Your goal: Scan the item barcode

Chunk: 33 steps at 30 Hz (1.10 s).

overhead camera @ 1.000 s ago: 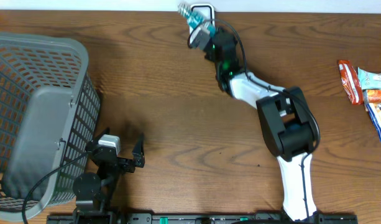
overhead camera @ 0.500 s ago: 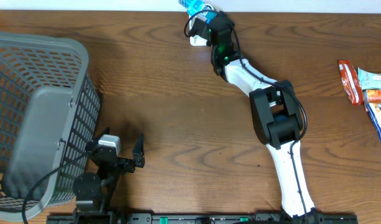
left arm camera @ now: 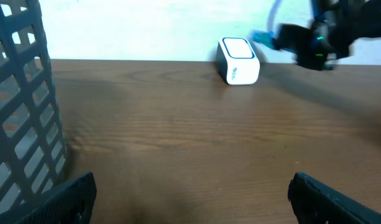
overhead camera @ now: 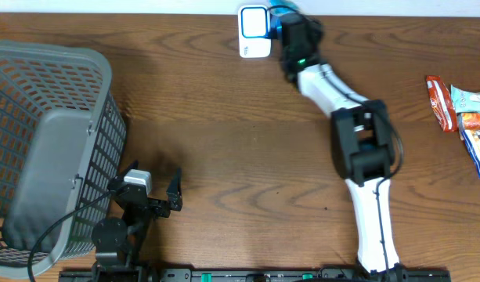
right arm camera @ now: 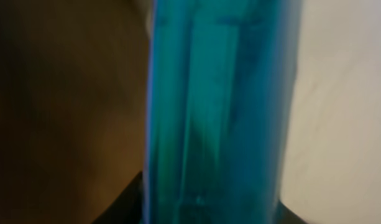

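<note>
Teal-blue and glossy, the item (right arm camera: 221, 112) fills the right wrist view as a smooth upright column, too blurred to tell whether it is a bottle, a tube or a wrapped pack. From above only a sliver of it shows at the far edge of the table (overhead camera: 224, 141), poking out from the right gripper (overhead camera: 286, 19), whose fingers are closed partway around it and hold it off the wood. It hangs just to the right of the white scanner (overhead camera: 254, 31), which stands at the middle of that far edge, near it but not touching. I would judge the item light and fairly stiff, with a slick plastic skin that could twist or slide in a loose pinch, so the hold belongs on its straight sides, clear of whichever face carries the barcode; no barcode shows in any view. That face has probably already been turned to the scanner's window. Well apart, near the front edge on the left side, the left gripper (overhead camera: 155, 202) rests with its fingers spread wide and nothing between them, beside a grey basket (overhead camera: 52, 141) along the left edge. A few snack packets (overhead camera: 463, 117) lie at the right edge.
</note>
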### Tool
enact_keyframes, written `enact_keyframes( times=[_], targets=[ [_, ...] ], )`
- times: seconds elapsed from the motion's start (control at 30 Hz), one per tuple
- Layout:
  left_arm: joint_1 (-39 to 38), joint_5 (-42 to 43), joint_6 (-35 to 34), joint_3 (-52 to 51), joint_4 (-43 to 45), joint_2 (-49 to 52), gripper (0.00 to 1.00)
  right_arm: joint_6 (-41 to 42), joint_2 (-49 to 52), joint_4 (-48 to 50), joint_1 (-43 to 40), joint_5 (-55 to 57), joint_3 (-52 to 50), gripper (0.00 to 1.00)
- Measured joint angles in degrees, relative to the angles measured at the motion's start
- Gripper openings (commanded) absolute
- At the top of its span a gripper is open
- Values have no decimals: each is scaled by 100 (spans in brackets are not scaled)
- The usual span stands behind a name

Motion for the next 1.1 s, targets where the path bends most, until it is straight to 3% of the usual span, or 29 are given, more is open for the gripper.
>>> enact_keyframes(
  times=[0.23,0.33,0.43,0.5,0.63,0.67,0.9,1.1],
  targets=[
    [0,2,2,0,0,0,98,1644,-225,-2417,-1513,61,15,1],
    [0,2,2,0,0,0,98,2323,-227,-3095,-2315,-157,2,2],
    [0,0,2,0,0,0,98,2863,-243,-3388,-2885,-459,-2,9],
    [0,0,0,0,0,0,98,3187,-280,-3552,-3191,-748,-2,32],
    [0,0,2,0,0,0,98,3746,-345,-3692,-3515,-1311,0,96],
    [0,0,2,0,0,0,98,3886,-404,-3679,-3534,-1390,4,99],
    [0,0,0,0,0,0,98,4634,-964,-3674,-3416,-1982,7,99],
    [0,0,0,0,0,0,98,5504,-2538,-3720,-3357,-2531,9,99]
  ],
)
